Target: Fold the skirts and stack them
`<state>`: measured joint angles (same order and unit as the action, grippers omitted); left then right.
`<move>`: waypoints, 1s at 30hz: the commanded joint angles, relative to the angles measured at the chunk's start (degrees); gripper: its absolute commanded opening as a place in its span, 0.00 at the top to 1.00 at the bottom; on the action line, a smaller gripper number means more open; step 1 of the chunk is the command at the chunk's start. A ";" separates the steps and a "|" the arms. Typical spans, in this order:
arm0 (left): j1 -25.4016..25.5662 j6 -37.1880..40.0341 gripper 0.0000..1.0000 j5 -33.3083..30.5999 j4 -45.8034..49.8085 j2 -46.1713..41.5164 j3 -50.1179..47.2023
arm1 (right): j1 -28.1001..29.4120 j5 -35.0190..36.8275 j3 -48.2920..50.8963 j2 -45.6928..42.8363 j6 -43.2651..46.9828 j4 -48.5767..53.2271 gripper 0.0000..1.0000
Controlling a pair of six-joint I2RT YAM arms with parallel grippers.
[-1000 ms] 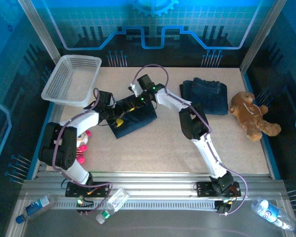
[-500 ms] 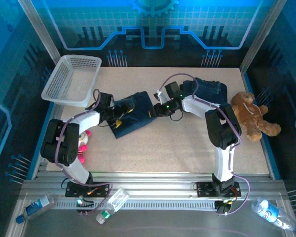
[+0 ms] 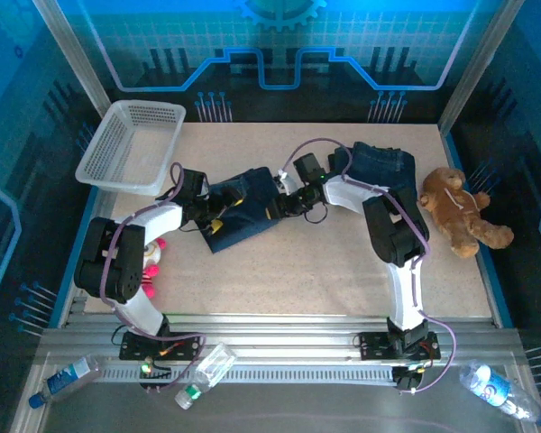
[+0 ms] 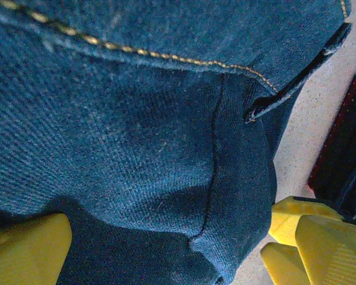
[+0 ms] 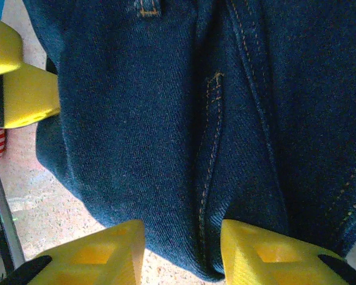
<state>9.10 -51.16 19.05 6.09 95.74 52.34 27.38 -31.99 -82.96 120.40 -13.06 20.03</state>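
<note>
A folded dark blue denim skirt [image 3: 245,209] lies left of the table's middle. My left gripper [image 3: 213,216] sits at its left end. In the left wrist view its yellow fingers [image 4: 25,249] stand wide apart and open, with denim [image 4: 136,136] bulging between them. My right gripper [image 3: 279,204] is at the skirt's right edge. It is closing, with its fingers [image 5: 101,255] straddling the stitched seam [image 5: 209,154] at the hem. A second denim skirt [image 3: 382,171] lies folded at the back right. The red skirt and the black skirt are out of view.
A white mesh basket [image 3: 131,144] stands at the back left. A brown teddy bear [image 3: 457,213] lies at the right edge. A pink-and-white plush toy [image 3: 151,263] sits by the left arm. Plastic bottles [image 3: 207,368] lie on the front rail.
The right arm swung from the skirt's far side out to the right, then came back left onto the skirt's right edge. The left arm stayed put.
</note>
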 commanded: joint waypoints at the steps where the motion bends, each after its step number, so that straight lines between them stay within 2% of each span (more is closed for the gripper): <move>1: -0.37 -0.12 0.01 -2.09 2.28 2.46 -1.95 | 1.03 -2.33 -1.28 1.07 1.72 1.15 0.61; 9: -0.67 -0.07 0.01 -1.78 1.89 3.96 -2.24 | 1.62 -5.65 2.70 -0.43 3.42 -0.21 0.68; 14: -0.84 0.09 0.01 -1.12 1.42 5.14 -2.24 | 2.07 -5.00 1.63 1.27 4.08 0.45 0.73; 19: -1.58 1.60 0.01 -1.88 2.32 6.68 -2.27 | 2.19 -3.63 3.63 -2.30 4.49 -1.16 0.99; 23: -3.04 4.24 0.01 -1.19 1.61 8.93 -2.61 | -2.18 -3.20 7.14 -10.34 6.98 1.70 1.00; 27: -2.95 7.22 0.01 0.40 0.75 11.13 -1.91 | -3.34 4.37 5.55 -10.82 13.76 11.13 1.00; 30: -2.95 8.37 0.01 1.03 0.24 12.38 -1.26 | -2.75 10.15 4.20 -7.35 13.17 12.40 1.00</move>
<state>7.38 -48.31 26.55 -0.95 102.08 54.30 26.17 -29.74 -77.93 111.18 -2.74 24.91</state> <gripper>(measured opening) 0.989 0.060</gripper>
